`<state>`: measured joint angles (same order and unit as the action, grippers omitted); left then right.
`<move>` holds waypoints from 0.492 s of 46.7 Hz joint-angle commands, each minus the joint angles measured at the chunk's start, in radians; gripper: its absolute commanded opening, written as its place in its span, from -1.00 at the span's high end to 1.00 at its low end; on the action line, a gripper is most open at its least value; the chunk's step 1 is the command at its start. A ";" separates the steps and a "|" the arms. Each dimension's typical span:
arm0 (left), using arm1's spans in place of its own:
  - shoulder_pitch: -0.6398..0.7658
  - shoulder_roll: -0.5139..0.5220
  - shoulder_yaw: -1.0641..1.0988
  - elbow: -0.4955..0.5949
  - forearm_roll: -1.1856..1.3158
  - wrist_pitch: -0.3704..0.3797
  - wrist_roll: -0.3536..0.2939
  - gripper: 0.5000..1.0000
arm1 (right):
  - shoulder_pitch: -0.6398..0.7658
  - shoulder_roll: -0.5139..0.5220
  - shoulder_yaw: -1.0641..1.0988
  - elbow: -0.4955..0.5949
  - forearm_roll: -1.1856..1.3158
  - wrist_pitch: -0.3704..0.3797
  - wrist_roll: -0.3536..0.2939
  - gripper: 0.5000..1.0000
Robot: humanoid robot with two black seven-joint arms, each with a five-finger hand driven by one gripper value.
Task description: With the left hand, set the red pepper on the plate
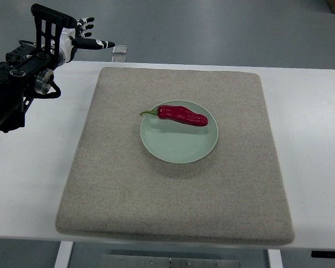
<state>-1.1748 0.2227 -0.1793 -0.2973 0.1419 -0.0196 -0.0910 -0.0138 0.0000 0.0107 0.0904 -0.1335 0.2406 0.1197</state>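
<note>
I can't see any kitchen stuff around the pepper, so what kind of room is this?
Probably a robot lab or test room, not a kitchen. A robot's left arm hangs over a plain white table, the red pepper lies on a plate set on a grey felt mat, and the floor is bare grey.

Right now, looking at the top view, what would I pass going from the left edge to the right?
Robot hand on the left arm → grey mat's left part → pale green plate with the red pepper on it → bare white table.
</note>
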 commanded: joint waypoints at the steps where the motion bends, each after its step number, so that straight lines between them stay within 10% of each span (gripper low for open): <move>1: 0.006 -0.005 -0.043 0.000 -0.102 -0.008 -0.007 -0.97 | 0.000 0.000 0.000 0.000 0.000 0.000 0.000 -0.71; 23: 0.075 -0.071 -0.402 -0.002 -0.162 -0.054 -0.076 -0.96 | 0.000 0.000 0.000 0.000 0.000 0.000 0.000 -0.71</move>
<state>-1.1002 0.1546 -0.5410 -0.2991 -0.0155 -0.0890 -0.1785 -0.0138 0.0000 0.0107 0.0902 -0.1335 0.2406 0.1196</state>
